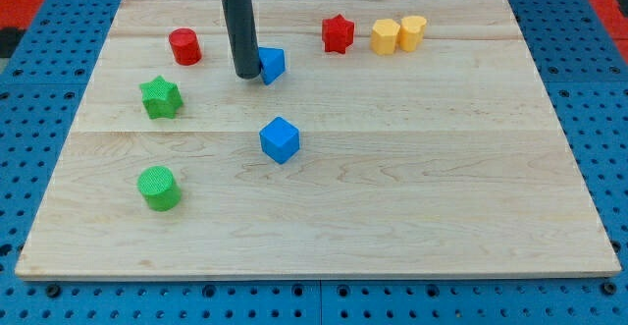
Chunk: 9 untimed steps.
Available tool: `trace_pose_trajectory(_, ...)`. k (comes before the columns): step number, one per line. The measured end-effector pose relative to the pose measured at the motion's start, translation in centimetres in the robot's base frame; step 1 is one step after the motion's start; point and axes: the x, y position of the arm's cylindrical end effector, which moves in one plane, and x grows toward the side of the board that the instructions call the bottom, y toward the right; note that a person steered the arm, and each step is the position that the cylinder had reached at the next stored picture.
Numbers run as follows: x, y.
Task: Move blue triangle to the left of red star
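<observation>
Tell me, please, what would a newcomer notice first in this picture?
First, the dark rod coming down from the view's top, my tip right against the left side of the blue triangle. Next, the red star to its right near the top edge, with two yellow blocks side by side beyond it. A blue cube sits alone near the board's middle.
</observation>
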Motion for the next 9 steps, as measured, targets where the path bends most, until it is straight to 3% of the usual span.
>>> trace_pose_trajectory(2, 0.0, -0.1)
trace_pose_trajectory(3, -2.7, -0.1)
trace_pose_trajectory(4, -2.6, 0.0)
trace_pose_trajectory(9, 2.0, 3.5)
